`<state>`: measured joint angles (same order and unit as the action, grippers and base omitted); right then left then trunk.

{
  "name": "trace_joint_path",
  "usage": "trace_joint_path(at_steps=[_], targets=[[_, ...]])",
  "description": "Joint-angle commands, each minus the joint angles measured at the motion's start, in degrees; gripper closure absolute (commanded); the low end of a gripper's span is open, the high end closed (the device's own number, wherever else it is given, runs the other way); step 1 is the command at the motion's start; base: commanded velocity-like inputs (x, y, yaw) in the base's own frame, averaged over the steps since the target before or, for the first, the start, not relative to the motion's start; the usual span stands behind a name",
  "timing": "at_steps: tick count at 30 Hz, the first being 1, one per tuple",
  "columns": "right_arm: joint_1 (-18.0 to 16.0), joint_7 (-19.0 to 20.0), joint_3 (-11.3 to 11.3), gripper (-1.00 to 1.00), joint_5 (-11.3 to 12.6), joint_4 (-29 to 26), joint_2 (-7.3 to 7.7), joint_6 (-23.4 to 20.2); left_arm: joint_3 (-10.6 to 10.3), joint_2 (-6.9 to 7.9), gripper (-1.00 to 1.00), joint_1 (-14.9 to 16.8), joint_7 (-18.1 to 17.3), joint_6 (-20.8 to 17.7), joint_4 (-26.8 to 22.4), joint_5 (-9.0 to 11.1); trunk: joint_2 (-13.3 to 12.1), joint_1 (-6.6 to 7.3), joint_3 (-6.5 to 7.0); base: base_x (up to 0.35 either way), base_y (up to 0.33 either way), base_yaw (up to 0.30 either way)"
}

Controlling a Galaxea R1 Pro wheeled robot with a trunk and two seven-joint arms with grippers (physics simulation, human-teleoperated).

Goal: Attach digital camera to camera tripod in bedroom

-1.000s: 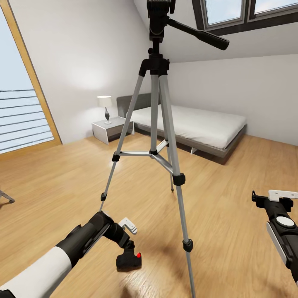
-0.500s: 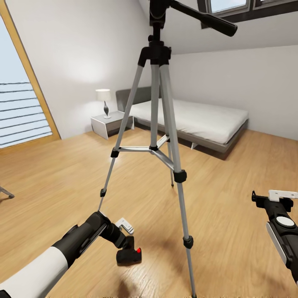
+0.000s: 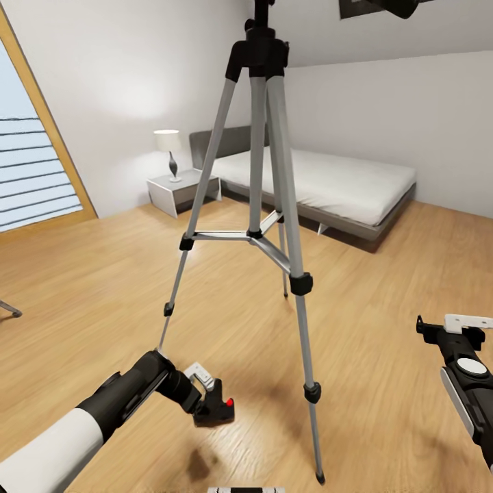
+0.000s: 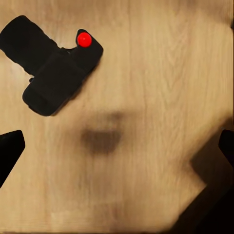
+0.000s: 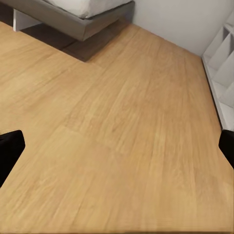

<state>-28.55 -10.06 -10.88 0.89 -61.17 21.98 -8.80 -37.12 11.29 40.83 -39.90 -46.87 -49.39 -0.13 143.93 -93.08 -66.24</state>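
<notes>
- The tripod [image 3: 257,171] is standing on the wood floor [image 3: 383,329] in the middle of the room, well away from its edges. It is likely to be light and top-heavy on thin, stiff metal legs, so a sideways push at the head could be tipping it. Its top is running out of the head view, so the mounting plate cannot be seen
- The camera [image 3: 218,411] is sitting low, just beside the tripod's near left leg and right against the end of the left arm. It is looking like a small, hard, smooth box, probably light and a little slippery, so taking it across the flat body, clear of the red button [image 4: 84,39], seems the safest hold
- The left gripper [image 4: 117,146] is showing its fingertips [image 4: 9,148] spread wide, with the camera off to one side of the gap, not between them. Whether anything is touching the camera cannot be told
- The right gripper [image 3: 448,323] is hanging spread and holding nothing above the floor's right side
</notes>
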Motion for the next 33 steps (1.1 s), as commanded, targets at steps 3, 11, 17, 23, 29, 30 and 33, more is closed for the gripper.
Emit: trace_joint_path(at_steps=[3,11,17,23,29,30,33], targets=[[-0.02,-0.22,0.07,-1.00,0.08,-0.09,0.02,-0.34,-0.39,0.72,-1.00,0.07,-1.33,0.17,-0.10,-0.06,0.05,-0.04,-0.50,0.000,0.000,0.000],[-0.02,-0.17,0.10,-1.00,0.07,-0.11,0.06,-0.22,-0.78,3.32,-1.00,0.11,-3.24,4.21,-0.15,-0.12,0.05,-0.04,-0.50,0.000,0.000,0.000],[-0.02,0.10,0.14,-1.00,0.08,-0.15,0.06,-0.12,-0.87,4.36,-1.00,0.19,-5.43,6.48,-0.74,-0.24,0.05,-0.04,-0.50,0.000,0.000,0.000],[-0.02,0.27,0.09,-1.00,0.08,-0.22,0.08,-0.05,-0.91,5.07,-1.00,0.20,-6.68,7.12,-2.74,-1.94,0.05,-0.04,-0.50,0.000,0.000,0.000],[-0.02,0.33,0.08,-1.00,0.08,-0.74,0.08,-0.05,-0.90,6.55,-1.00,0.21,-7.43,7.35,-7.67,-5.12,0.05,-0.04,-0.50,0.000,0.000,0.000],[-0.02,0.32,0.07,-1.00,0.08,-0.98,0.08,-0.06,-0.89,6.78,-1.00,0.21,-7.59,7.38,-8.42,-5.40,0.05,-0.04,-0.50,0.000,0.000,0.000],[-0.02,0.32,0.10,-1.00,0.08,-1.62,0.08,-0.06,-0.87,7.11,-1.00,0.21,-7.92,7.47,-9.65,-5.82,0.05,-0.04,-0.50,0.000,0.000,0.000]])
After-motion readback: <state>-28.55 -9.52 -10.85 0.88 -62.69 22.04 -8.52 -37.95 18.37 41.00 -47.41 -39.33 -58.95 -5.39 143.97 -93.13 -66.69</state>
